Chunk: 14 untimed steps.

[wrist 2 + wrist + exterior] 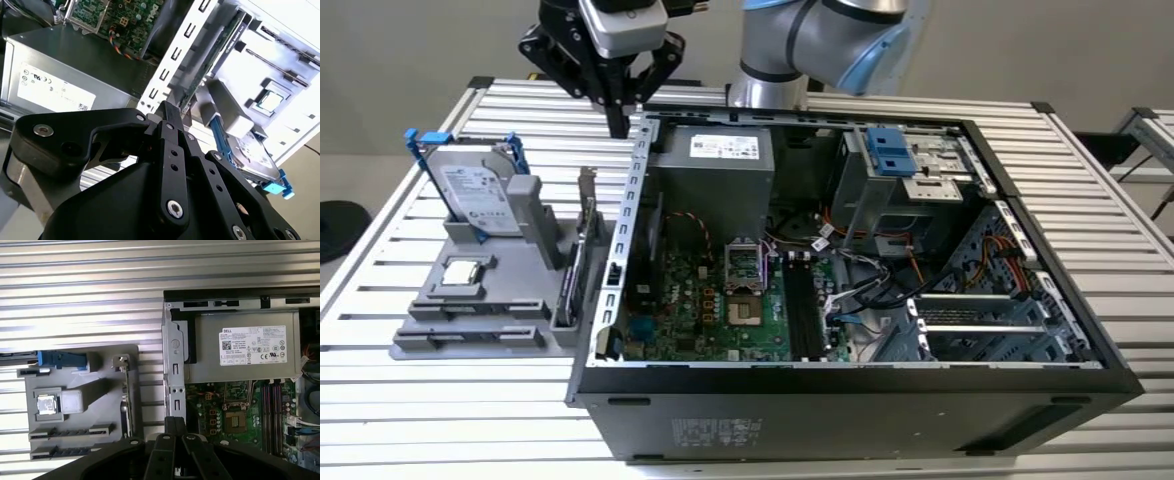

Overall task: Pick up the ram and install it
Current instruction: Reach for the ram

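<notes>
My gripper [619,126] hangs shut and empty over the table's far side, just beyond the open computer case's [630,190] rear corner. Its black fingers meet at a point in both wrist views [167,107] [175,421]. A grey holder [520,285] lies on the exterior view's left of the case. A thin dark strip on edge in one of its front slots [70,432] looks like the ram, though I cannot tell for sure. The motherboard [707,300] lies in the case with its long black memory slots [798,310] beside the processor socket [742,280].
The holder also carries a silver hard drive [474,195] in a blue frame, a processor chip [462,272] and a thin card with a metal bracket [576,260]. Inside the case are the power supply [714,170], a drive cage [907,170] and loose cables [881,280]. The table is slatted.
</notes>
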{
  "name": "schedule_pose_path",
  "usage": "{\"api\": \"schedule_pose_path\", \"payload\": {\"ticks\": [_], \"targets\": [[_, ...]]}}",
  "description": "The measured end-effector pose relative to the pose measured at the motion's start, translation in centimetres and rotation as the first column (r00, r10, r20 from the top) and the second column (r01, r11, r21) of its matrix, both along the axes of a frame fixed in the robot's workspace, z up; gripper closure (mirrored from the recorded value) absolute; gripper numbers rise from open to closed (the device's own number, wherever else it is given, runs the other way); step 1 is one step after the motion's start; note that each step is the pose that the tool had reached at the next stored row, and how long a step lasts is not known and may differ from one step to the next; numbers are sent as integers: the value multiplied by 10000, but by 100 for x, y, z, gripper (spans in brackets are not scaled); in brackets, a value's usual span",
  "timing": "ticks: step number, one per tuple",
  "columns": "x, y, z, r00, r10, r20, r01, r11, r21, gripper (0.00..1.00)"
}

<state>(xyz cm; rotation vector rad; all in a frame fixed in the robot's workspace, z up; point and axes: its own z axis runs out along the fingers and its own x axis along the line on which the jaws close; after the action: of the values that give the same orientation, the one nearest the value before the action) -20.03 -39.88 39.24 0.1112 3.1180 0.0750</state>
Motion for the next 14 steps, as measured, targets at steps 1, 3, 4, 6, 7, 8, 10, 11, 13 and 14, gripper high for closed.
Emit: {"api": "schedule_pose_path", "payload": {"ticks": [1,3,4,6,7,8,10,11,13,14], "targets": [[-13,0,0,10000,0,0,0,10000,0,100],[-38,0,0,10000,-1,-1,1,10000,0,100],[-50,0,0,10000,0,0,0,10000,0,100],[-74,0,-1,10000,0,0,0,10000,0,100],[-86,0,0,10000,-1,-1,1,10000,-1,100],[-98,0,-1,10000,0,0,0,10000,0,100],[-121,0,-1,10000,0,0,0,10000,0,100],[-132,0,-1,10000,0,0,0,10000,0,100],[-155,0,-1,10000,0,0,0,10000,0,100],[-166,0,-1,10000,-1,-1,1,10000,0,100]]}}
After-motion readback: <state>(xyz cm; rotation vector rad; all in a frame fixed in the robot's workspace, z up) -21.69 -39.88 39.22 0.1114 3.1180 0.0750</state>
